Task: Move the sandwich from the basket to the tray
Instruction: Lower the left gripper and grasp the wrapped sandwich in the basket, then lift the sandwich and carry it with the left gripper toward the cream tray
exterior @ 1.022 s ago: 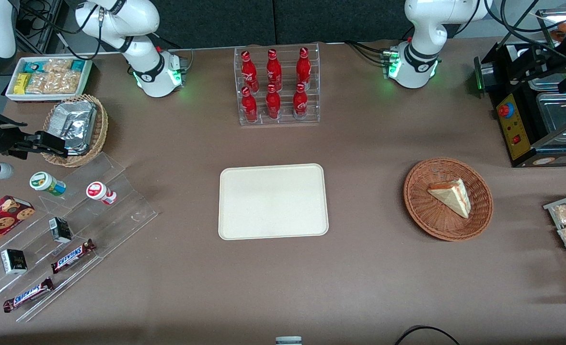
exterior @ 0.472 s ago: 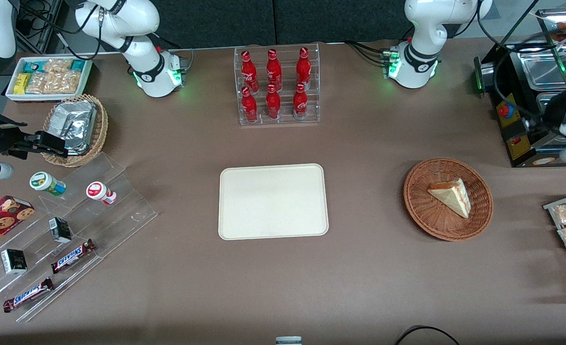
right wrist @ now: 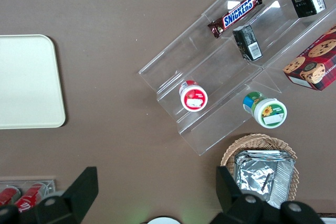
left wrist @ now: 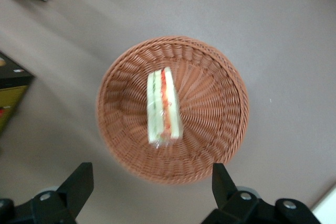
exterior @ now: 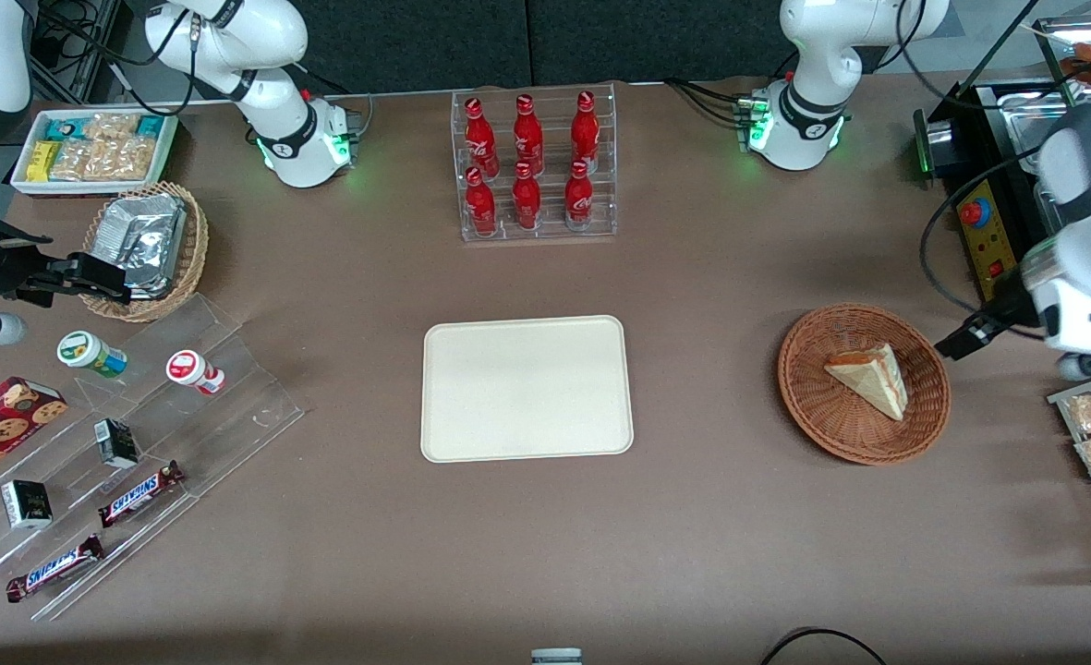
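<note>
We are looking down on a brown table. The sandwich (exterior: 870,379) lies in the basket (exterior: 813,406), toward the working arm's end of the table. It is a pale triangular wedge resting on its side, with nothing touching it. The tray (exterior: 527,388) sits bare in the middle of the table, well apart from the basket.

Our gripper (left wrist: 152,192) hangs high above the table, beside the basket and toward the working arm's end. Its fingers (left wrist: 79,182) are spread wide with nothing between them. In the front view the arm's white wrist (exterior: 1085,277) shows just beside the basket's rim, and the black fingers reach out from it toward the basket.

The wrist camera looks straight down into the basket. There the sandwich (left wrist: 164,106) lies near the middle of the basket (left wrist: 226,129), with its red, orange and green filling layers facing up at us. Its long axis runs roughly square to the line joining our two fingers, tilted only slightly. So the fingers already stand either side of the wedge's narrow width.

We judge that the sandwich lies ahead of and below the gripper, not yet between the fingers. The coming move looks like a short travel over the basket's centre and then a descent, with little or no turning of the wrist needed.
</note>
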`<action>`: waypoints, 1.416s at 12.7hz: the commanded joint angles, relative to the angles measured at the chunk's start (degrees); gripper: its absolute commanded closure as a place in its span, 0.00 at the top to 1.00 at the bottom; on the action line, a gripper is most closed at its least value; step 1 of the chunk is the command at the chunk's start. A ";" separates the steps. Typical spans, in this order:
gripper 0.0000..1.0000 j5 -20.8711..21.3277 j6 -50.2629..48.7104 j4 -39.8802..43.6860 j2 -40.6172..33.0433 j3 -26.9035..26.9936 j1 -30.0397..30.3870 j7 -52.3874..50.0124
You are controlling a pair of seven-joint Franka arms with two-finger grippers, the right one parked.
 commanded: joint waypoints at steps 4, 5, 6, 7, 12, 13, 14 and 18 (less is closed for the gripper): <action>1.00 0.05 22.73 -14.65 3.86 -0.06 -0.08 -4.92; 1.00 0.05 26.50 -16.31 5.44 -0.06 -0.08 -4.92; 1.00 0.05 29.49 -17.46 6.33 -0.06 -0.08 -5.01; 1.00 -0.03 29.96 -17.55 7.12 -0.06 -0.08 -5.10; 1.00 -0.47 34.70 -20.53 8.80 -0.06 -0.08 -5.19; 0.99 -0.56 35.23 -20.72 9.06 -0.06 -0.08 -5.71; 0.89 -0.56 35.24 -20.46 9.32 -0.06 -0.08 -7.37; 0.00 -0.48 34.19 -18.45 8.71 -0.24 -0.52 -10.46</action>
